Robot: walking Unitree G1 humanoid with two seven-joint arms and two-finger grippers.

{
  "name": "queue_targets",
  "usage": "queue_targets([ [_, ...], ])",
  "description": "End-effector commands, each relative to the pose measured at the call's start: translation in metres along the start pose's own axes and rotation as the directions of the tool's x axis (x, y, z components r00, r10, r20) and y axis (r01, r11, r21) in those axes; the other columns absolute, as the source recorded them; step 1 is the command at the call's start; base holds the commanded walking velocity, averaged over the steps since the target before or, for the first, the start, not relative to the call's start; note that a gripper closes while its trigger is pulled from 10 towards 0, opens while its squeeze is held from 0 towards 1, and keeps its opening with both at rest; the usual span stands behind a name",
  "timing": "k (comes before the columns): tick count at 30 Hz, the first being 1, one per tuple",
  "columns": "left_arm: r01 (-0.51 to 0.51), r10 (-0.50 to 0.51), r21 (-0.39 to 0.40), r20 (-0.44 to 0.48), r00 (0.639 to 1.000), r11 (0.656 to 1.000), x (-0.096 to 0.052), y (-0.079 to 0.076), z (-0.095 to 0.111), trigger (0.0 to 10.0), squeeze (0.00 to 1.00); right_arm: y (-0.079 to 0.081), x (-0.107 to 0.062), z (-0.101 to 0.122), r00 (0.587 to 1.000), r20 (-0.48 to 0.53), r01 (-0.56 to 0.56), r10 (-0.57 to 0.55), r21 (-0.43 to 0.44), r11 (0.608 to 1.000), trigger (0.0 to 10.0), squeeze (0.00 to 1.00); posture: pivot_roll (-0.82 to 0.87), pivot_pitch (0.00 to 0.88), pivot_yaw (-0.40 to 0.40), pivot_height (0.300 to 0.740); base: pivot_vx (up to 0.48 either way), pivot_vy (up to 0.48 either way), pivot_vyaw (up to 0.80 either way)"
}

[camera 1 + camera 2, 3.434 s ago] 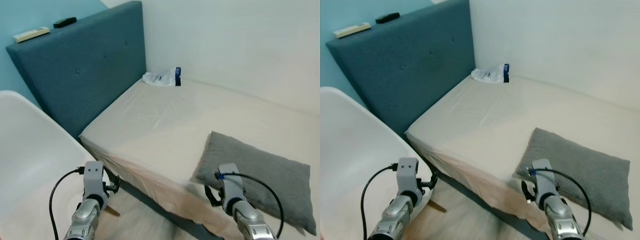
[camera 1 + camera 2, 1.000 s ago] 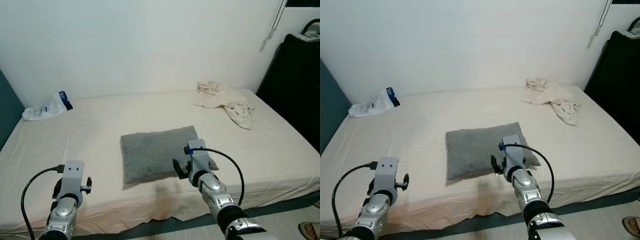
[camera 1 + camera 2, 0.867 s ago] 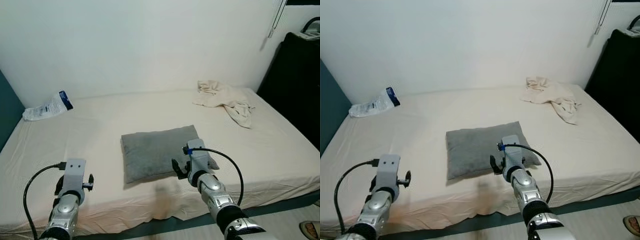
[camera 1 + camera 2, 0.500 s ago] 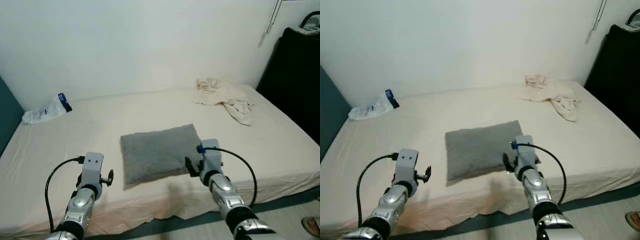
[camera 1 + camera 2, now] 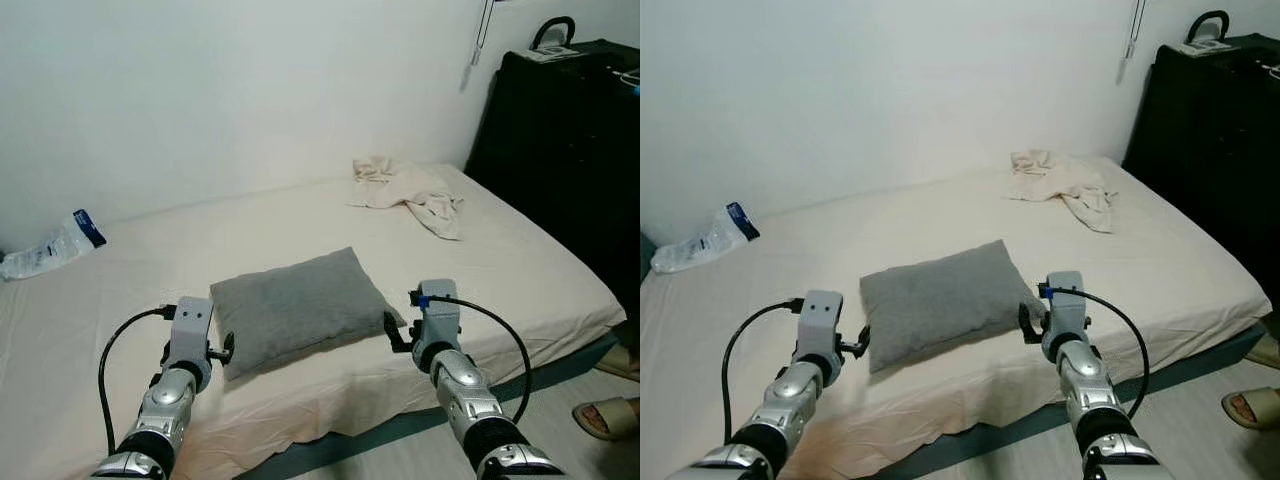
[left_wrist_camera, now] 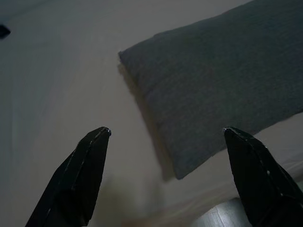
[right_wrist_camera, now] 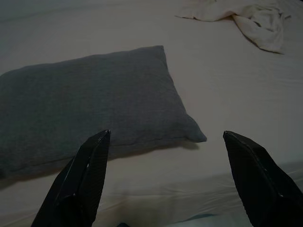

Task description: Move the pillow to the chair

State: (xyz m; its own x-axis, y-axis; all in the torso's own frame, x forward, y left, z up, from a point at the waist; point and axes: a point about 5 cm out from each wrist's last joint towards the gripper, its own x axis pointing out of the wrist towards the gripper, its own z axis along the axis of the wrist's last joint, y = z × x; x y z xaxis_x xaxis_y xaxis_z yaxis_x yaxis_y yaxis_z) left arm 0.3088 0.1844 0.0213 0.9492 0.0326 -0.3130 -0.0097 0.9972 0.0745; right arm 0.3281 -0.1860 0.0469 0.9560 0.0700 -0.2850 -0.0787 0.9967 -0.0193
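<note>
Both claws wide apart before grey pillow on bed.

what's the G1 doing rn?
It stands at the bed facing the grey pillow, which lies flat on the sheet, not yet grasped. The left gripper and right gripper are both open, one at each end of the pillow.

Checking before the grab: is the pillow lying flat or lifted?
Flat: the pillow rests on the bed, both open grippers short of it.
</note>
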Motion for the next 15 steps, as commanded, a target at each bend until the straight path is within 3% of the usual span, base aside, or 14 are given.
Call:
queue_targets([
  [1, -0.013, 0.013, -0.018, -0.023, 1.0, 1.0, 0.0003, 0.0007, -0.0021, 10.0, 0.0, 0.0021, 0.0026, 0.0076, 1.0, 0.028, -0.01, 0.01, 0.002, 1.0, 10.0, 0.0, -0.13, 0.018, 0.051, 0.74, 0.0, 0.0, 0.0],
  [7, 0.013, -0.017, -0.092, -0.046, 0.999, 0.996, 0.0001, -0.0059, -0.0055, 10.0, 0.0, -0.0003, 0.0035, 0.0114, 0.999, 0.04, 0.013, -0.013, -0.005, 1.0, 10.0, 0.0, -0.13, 0.024, 0.061, 0.74, 0.0, 0.0, 0.0],
  [15, 0.014, -0.025, -0.171, -0.062, 0.998, 0.985, 0.0007, -0.0024, -0.0062, 10.0, 0.0, -0.0037, 0.0032, 0.0125, 0.998, 0.047, 0.04, -0.04, 0.009, 0.999, 10.0, 0.0, -0.13, 0.027, 0.066, 0.74, 0.0, 0.0, 0.0],
])
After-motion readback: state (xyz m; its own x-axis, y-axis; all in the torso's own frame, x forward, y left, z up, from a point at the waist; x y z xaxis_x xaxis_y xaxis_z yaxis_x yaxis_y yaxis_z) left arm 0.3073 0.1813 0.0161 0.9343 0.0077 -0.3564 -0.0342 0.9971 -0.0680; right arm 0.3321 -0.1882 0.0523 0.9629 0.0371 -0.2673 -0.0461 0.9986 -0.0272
